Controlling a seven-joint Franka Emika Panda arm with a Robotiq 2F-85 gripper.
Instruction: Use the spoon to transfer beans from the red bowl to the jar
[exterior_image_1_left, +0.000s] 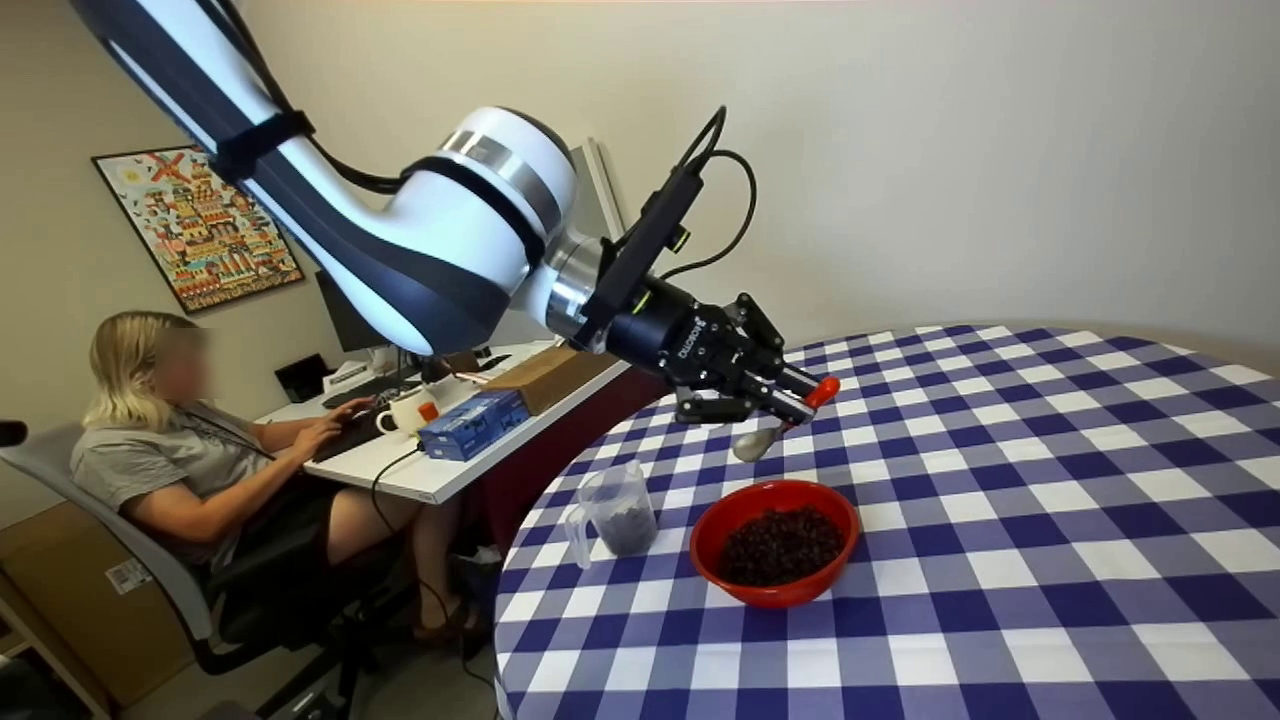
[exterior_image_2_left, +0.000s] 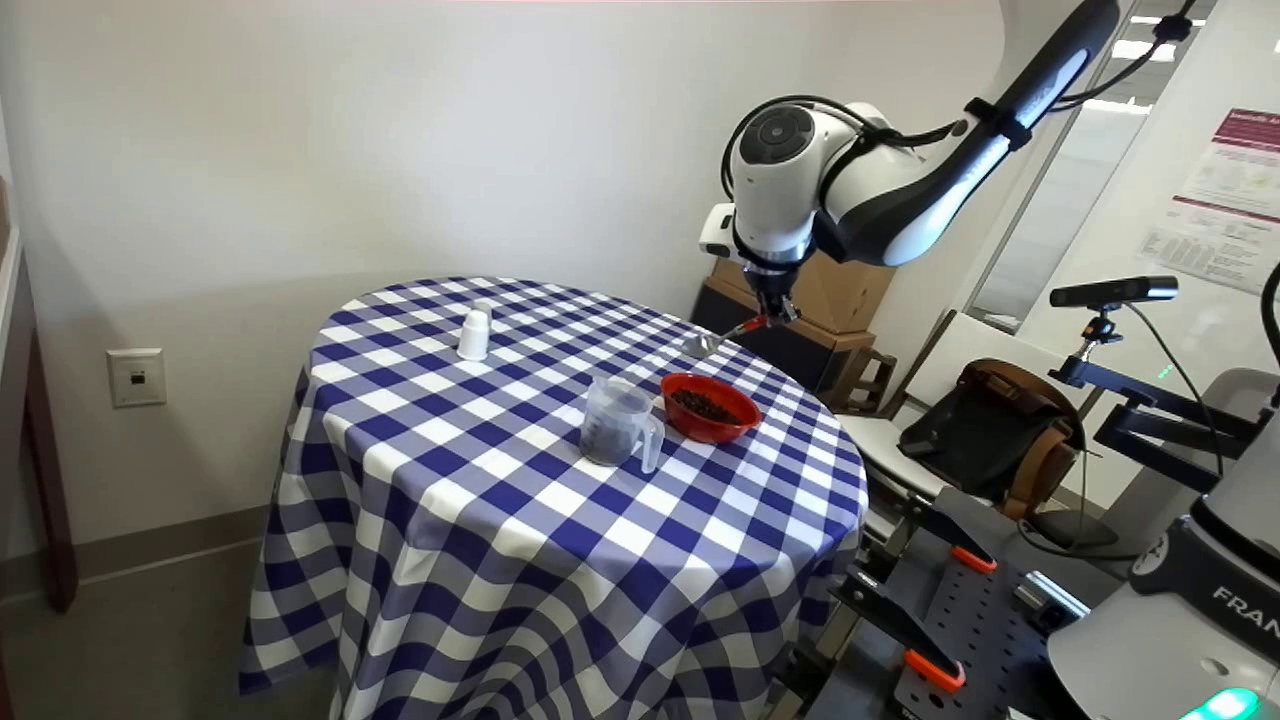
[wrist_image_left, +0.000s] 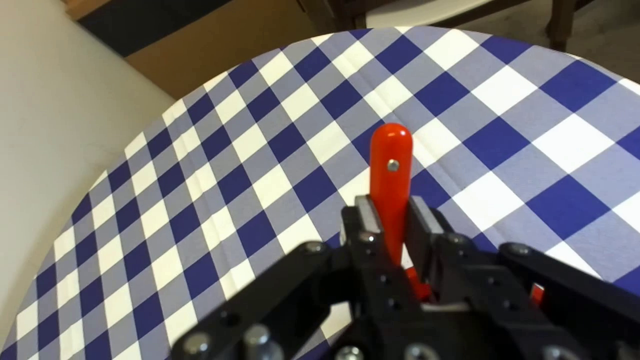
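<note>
Both exterior views overlook the table (exterior_image_1_left: 1050, 560), the wrist view closer.

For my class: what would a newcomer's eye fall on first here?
Probably the big robot arm, reaching over the checked tablecloth in both exterior views. In the wrist view, the spoon's bright red handle stands out near the middle, gripped by the end effector. The glossy red bowl of dark beans also draws the eye, on the cloth beside the clear jar.

Panda arm (exterior_image_1_left: 445, 225): rounded white shells (exterior_image_2_left: 880, 185), black panels (exterior_image_1_left: 430, 290), silver joint rings (exterior_image_1_left: 520, 180), black cables (exterior_image_1_left: 370, 182). White base (exterior_image_2_left: 1130, 650), lettered "FRAN", green light (exterior_image_2_left: 1228, 704). Robotiq gripper (wrist_image_left: 396, 214): black, silver screws (wrist_image_left: 196, 343), grey pads (wrist_image_left: 425, 215).
</note>
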